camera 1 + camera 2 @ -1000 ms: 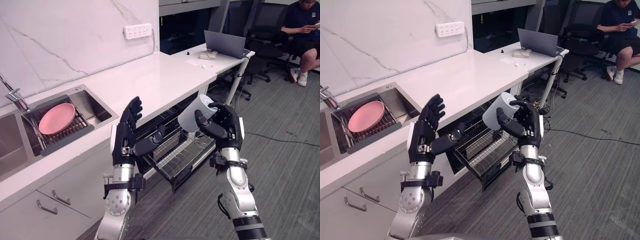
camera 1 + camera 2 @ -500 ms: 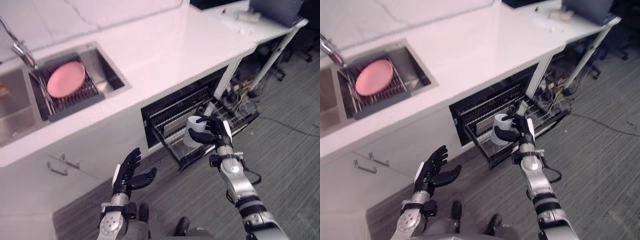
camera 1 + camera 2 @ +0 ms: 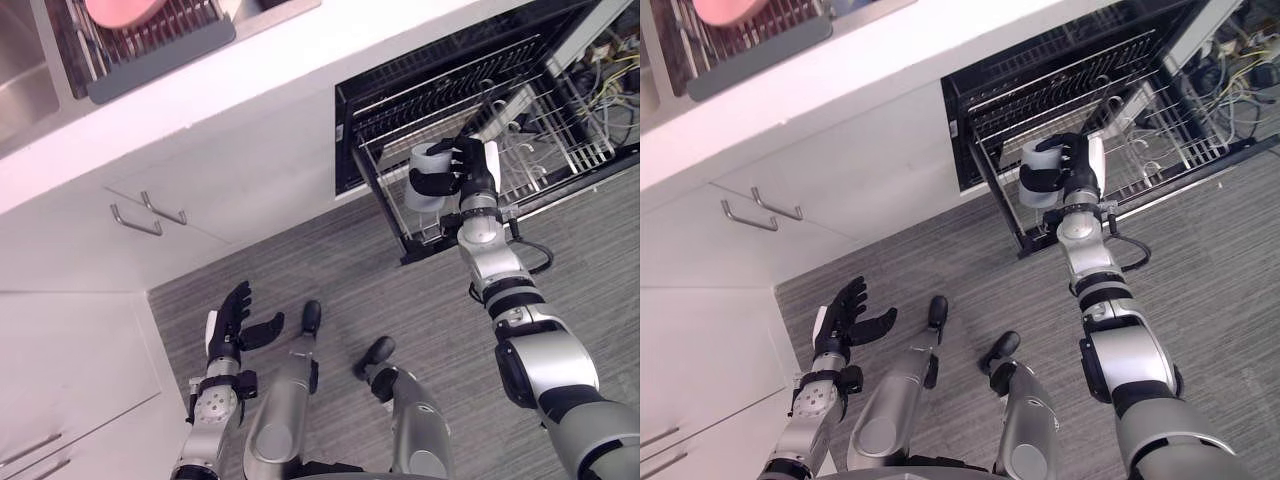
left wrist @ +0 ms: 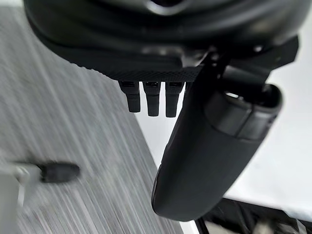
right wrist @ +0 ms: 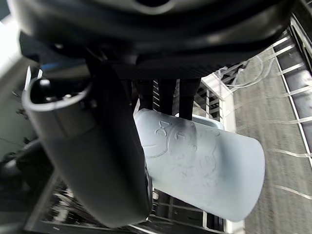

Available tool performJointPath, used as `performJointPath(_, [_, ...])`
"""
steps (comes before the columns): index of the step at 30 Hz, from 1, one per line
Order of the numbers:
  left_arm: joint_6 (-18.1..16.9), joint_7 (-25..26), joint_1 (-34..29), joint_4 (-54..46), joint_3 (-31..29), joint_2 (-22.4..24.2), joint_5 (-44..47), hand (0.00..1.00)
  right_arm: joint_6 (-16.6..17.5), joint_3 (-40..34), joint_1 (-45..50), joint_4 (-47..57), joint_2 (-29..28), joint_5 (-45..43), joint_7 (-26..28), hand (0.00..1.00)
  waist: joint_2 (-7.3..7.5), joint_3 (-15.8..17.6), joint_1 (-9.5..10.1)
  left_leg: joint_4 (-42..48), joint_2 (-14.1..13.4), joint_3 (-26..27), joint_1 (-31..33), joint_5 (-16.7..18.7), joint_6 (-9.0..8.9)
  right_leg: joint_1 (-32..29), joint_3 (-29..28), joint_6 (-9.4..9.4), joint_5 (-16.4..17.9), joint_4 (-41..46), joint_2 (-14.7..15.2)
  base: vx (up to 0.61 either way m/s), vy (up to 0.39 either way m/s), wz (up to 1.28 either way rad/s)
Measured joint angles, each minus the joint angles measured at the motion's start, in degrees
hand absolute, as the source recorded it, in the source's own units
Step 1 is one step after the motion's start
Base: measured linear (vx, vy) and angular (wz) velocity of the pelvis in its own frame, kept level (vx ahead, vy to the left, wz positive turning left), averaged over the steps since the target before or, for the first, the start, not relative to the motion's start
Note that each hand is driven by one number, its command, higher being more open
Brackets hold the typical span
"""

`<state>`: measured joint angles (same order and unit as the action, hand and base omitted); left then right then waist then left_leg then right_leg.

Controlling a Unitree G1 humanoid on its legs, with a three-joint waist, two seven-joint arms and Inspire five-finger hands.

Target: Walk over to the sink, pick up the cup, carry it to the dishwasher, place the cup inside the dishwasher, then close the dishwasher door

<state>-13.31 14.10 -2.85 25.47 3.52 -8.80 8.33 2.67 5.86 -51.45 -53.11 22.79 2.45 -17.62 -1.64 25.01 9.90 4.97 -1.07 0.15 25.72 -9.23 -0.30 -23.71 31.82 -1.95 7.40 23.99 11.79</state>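
Observation:
My right hand is shut on a pale grey-white cup, holding it over the front part of the pulled-out wire rack of the open dishwasher. In the right wrist view the cup lies between thumb and fingers, with rack wires past it. My left hand hangs low at the left over the grey floor, fingers spread and straight, holding nothing.
A white counter runs across the top, with a sink and a drying rack holding a pink plate. White cabinet fronts with metal handles stand under it. Loose cables lie at the far right.
The camera has tilted down sharply, so the scene has shifted up. My right hand has carried the cup further over the dishwasher rack. My left hand has dropped lower.

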Motion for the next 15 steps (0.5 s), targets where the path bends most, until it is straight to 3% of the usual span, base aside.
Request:
performJointPath(9, [-0.31, 1.90, 3.05, 2.14, 0.02, 0.83, -0.02, 0.90, -0.46, -1.62, 0.20, 3.51, -1.14, -0.57, -2.86, 0.90, 0.09, 0.54, -0.20, -1.87, 0.08, -0.29, -0.38, -1.23, -0.08, -0.52, -0.12, -0.07, 0.04, 0.20, 0.05, -0.01, -0.007, 0.01])
performJointPath(15, [-0.20, 1.90, 2.70, 2.24, -0.04, 0.98, -0.03, 0.90, 0.06, -3.30, 11.70, 23.50, -5.35, -0.62, -3.38, 0.90, 1.31, 1.79, -1.26, -5.79, -0.62, 0.15, -6.83, -2.07, -0.56, 4.62, -0.37, -0.05, 0.07, -1.83, -1.00, 0.00, -0.032, -0.05])
